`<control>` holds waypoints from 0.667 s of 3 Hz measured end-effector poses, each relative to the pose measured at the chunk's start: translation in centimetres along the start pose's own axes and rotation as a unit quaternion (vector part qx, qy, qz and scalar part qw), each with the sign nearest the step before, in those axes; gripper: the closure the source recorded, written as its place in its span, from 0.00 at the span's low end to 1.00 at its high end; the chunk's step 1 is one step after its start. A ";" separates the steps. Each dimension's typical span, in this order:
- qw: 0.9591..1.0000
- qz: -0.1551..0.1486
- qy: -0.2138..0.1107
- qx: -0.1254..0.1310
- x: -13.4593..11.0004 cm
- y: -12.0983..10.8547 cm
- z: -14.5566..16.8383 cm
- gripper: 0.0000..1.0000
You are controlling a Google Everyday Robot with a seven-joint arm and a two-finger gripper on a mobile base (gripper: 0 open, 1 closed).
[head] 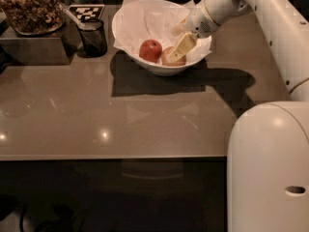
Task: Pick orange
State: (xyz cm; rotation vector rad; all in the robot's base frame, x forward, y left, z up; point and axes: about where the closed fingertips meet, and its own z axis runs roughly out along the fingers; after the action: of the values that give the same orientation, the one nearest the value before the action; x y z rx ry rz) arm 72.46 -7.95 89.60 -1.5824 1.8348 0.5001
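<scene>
Orange (177, 60) sits in the white bowl (161, 71) near the bench's (145, 120) far edge, right of centre, touching a red apple (150, 50) on its left. End effector (175, 45) reaches into the bowl from the right, fingers (183, 46) apart; the nearer one crosses the orange. I cannot tell whether they touch.

No words, letters or numbers can be read anywhere here. The only sign is a black-and-white checker tag (86, 11) in the upper left of the frame, just above a dark cup (93, 36), and it shows squares, not writing. The gripper (177, 46) has no label to read. It is down in the white bowl (161, 70) at the upper middle, right by the orange (169, 58).
</scene>
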 end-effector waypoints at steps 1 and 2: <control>1.000 0.000 0.000 0.000 0.0 0.0 0.0 0.25; 1.000 0.005 -0.011 -0.008 -0.6 0.4 0.9 0.25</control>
State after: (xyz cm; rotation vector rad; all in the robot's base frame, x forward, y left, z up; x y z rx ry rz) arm 72.30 -6.83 89.35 -1.5732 1.8270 0.5359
